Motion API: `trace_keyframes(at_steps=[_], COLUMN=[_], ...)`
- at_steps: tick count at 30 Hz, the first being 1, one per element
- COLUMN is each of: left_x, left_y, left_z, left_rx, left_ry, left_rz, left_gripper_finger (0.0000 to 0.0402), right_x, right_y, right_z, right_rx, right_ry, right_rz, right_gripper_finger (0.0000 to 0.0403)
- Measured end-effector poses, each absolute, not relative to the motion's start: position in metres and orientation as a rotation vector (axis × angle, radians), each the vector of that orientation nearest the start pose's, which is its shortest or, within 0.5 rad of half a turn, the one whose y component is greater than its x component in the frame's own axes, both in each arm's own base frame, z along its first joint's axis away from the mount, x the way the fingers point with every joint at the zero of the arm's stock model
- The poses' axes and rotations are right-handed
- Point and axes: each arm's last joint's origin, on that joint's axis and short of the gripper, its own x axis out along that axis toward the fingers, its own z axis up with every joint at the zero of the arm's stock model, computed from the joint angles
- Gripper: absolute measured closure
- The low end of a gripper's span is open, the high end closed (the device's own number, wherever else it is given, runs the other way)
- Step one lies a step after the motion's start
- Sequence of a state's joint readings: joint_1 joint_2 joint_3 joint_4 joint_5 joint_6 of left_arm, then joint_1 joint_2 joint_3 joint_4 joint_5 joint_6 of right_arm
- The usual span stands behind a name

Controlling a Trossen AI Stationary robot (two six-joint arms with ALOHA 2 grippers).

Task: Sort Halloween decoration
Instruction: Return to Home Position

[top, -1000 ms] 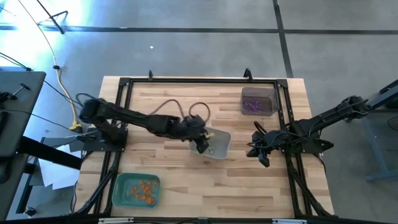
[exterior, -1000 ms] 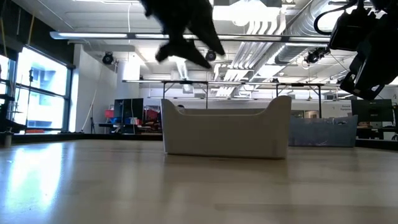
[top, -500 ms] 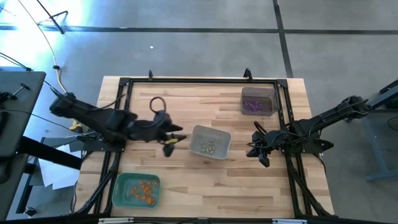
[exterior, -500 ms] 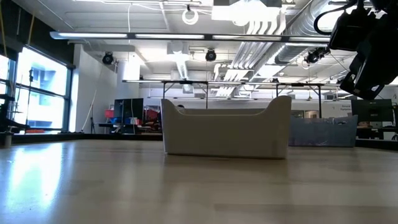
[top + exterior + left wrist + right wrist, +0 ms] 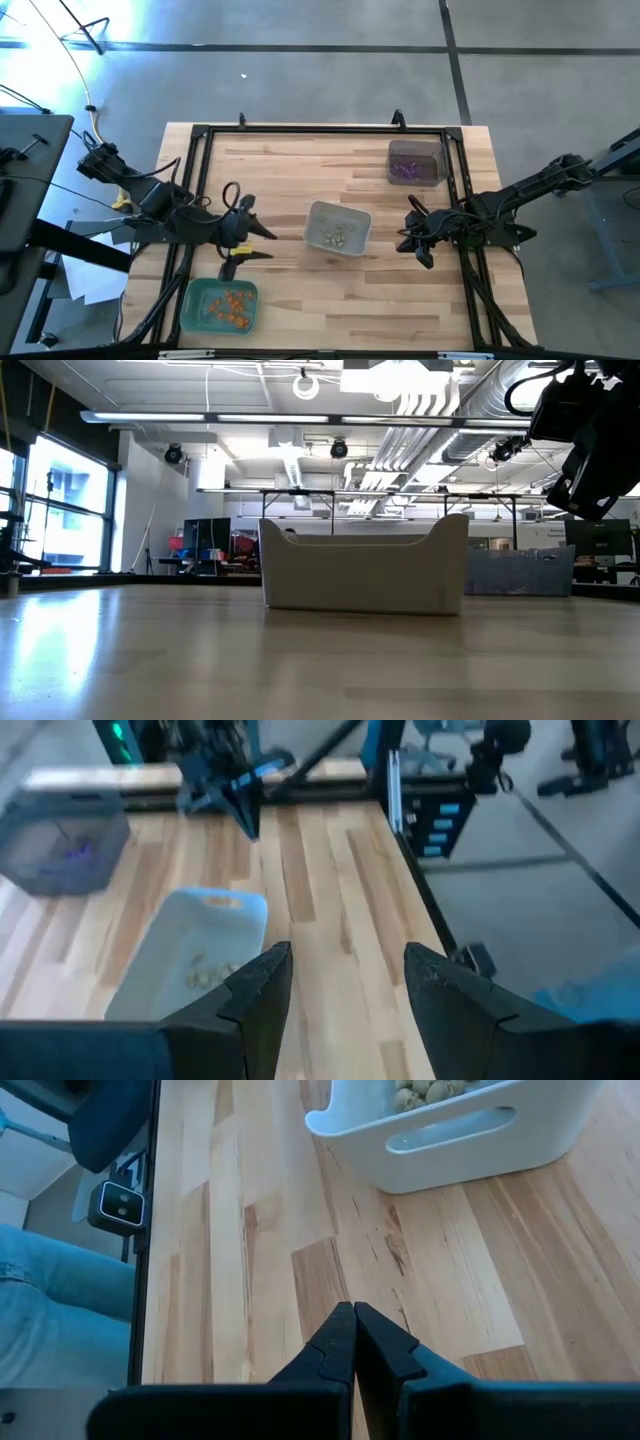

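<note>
Left arm: You see the left arm (image 5: pixel 160 200) folded but raised along the left side of the tabletop (image 5: pixel 300 170), its forearm reaching toward the middle.
Left gripper: The left gripper (image 5: pixel 252 245) hangs over bare wood with its fingers (image 5: pixel 262 982) partly open and nothing between them.
Right arm: The right arm (image 5: pixel 520 200) waits at the right edge of the tabletop, stretched inward from its base.
Right gripper: The right gripper (image 5: pixel 350 1315) points across the wood toward the pale tray (image 5: pixel 312 212), fingers pressed together and holding nothing.
Pale trinkets: The pale trinkets (image 5: pixel 338 236) lie heaped in the pale tray, which sits between the two grippers and apart from both.
Orange trinkets: The orange trinkets (image 5: pixel 232 303) are scattered in the green tray (image 5: pixel 192 300) at the front left corner, near the left gripper but clear of it.
Purple trinkets: The purple trinkets (image 5: pixel 405 171) sit in the grey tray (image 5: pixel 436 160) at the back right, well apart from the left gripper and nearer the right arm.
Look: You can make out only small specks of colour, each far smaller than its tray. Their shapes cannot be told.
</note>
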State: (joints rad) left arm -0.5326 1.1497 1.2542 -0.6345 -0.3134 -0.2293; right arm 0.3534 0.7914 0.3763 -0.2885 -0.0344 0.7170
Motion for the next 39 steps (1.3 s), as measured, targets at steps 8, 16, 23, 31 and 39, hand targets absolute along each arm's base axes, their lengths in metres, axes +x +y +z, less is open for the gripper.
trace_keyframes(at_steps=[8,16,23,31,39], left_x=[0.169,0.128,0.113,0.111,0.109], left_y=[-0.099,-0.071,-0.061,-0.059,-0.057], left_z=[0.337,0.258,0.21,0.185,0.17], left_rx=[-0.126,-0.242,-0.332,-0.39,-0.393], left_ry=[0.384,0.26,0.109,0.017,0.007], left_rz=[-0.042,-0.037,-0.062,-0.082,-0.086], left_gripper_finger=[0.022,0.022,0.022,0.022,0.022], right_x=[0.146,0.146,0.146,0.146,0.146], right_y=[0.055,0.055,0.055,0.055,0.055], right_z=[0.185,0.185,0.184,0.184,0.184], right_rx=[0.566,0.565,0.565,0.564,0.565], right_ry=[0.796,0.799,0.802,0.802,0.802], right_rz=[0.104,0.103,0.102,0.102,0.101], right_gripper_finger=[0.0402,0.0402,0.0402,0.0402,0.0402])
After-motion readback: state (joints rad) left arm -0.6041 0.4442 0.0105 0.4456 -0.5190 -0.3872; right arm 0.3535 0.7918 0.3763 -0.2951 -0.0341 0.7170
